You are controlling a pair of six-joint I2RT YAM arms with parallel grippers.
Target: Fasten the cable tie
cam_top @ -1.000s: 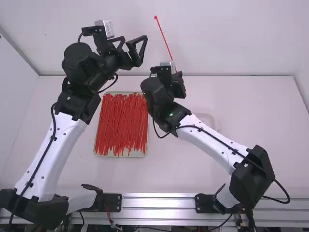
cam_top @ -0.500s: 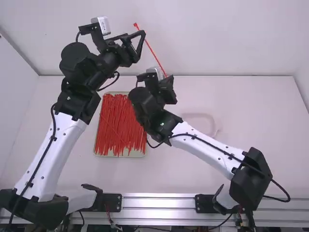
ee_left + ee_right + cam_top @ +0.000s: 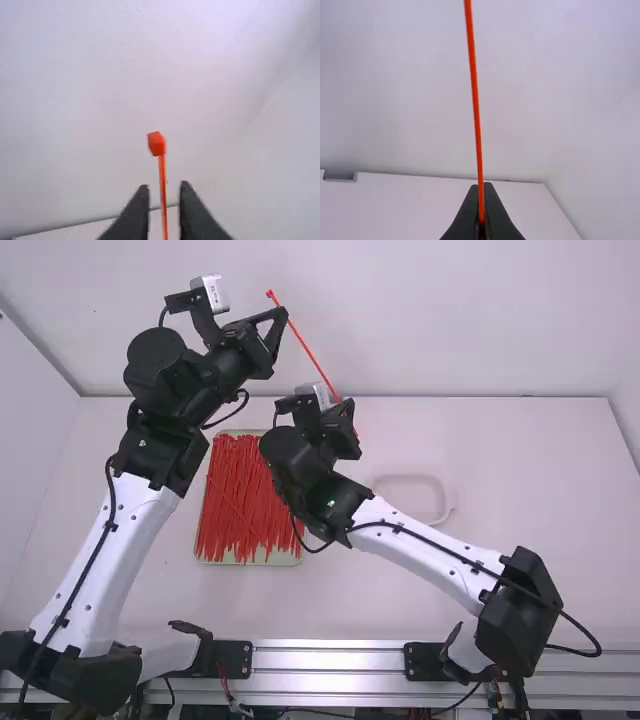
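Note:
A single red cable tie (image 3: pixel 305 345) stands up in the air, leaning back and to the left above the table's far side. My right gripper (image 3: pixel 343 412) is shut on its lower end, and the strap rises straight out of the pinched fingers (image 3: pixel 480 186). My left gripper (image 3: pixel 278 318) is up by the tie's top end. In the left wrist view its two fingers stand apart, open, with the strap (image 3: pixel 162 195) running between them (image 3: pixel 164 187) and touching neither. The square head (image 3: pixel 155 143) sticks out beyond the fingertips.
A tray (image 3: pixel 250 563) heaped with several red cable ties (image 3: pixel 250 495) lies left of the middle, under both arms. A pale looped outline (image 3: pixel 410 496) lies on the table to the right of the right arm. The white back wall rises close behind both grippers.
The right gripper carried the tie to the left. The left gripper stayed almost in place, and its fingers now straddle the strap just below the head.

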